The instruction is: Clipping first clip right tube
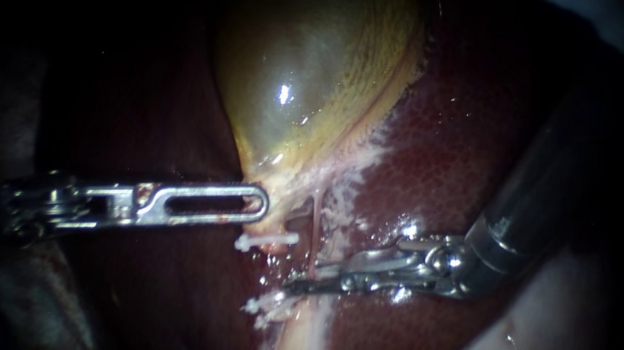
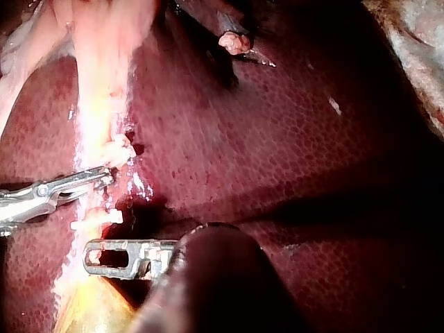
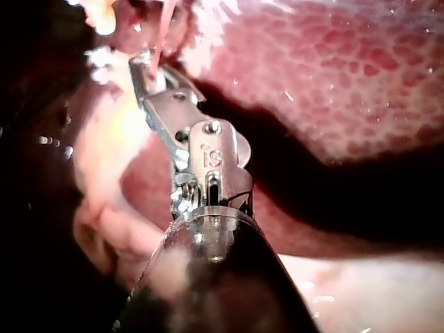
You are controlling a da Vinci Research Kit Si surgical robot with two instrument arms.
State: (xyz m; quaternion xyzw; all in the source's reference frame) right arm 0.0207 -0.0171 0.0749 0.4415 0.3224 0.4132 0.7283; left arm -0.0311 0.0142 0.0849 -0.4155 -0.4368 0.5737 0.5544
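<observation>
Steel jaws of your right instrument (image 1: 303, 277) stood narrowly parted at the right tube (image 1: 315, 226), gripping nothing. That tube ran at six o'clock from the gallbladder (image 1: 304, 73), your left instrument (image 1: 254, 206) at the tube's nine o'clock

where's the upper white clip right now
In the endoscope view the upper white clip sits just under the tip of the left instrument, below the neck of the gallbladder, with the right instrument at its lower right.

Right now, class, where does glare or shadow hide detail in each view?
Endoscope view: glare spot on the gallbladder; the left instrument fades into dark edges. Left wrist view: glare bleaches the pale tissue. Right wrist view: black shadow under the liver.
</observation>
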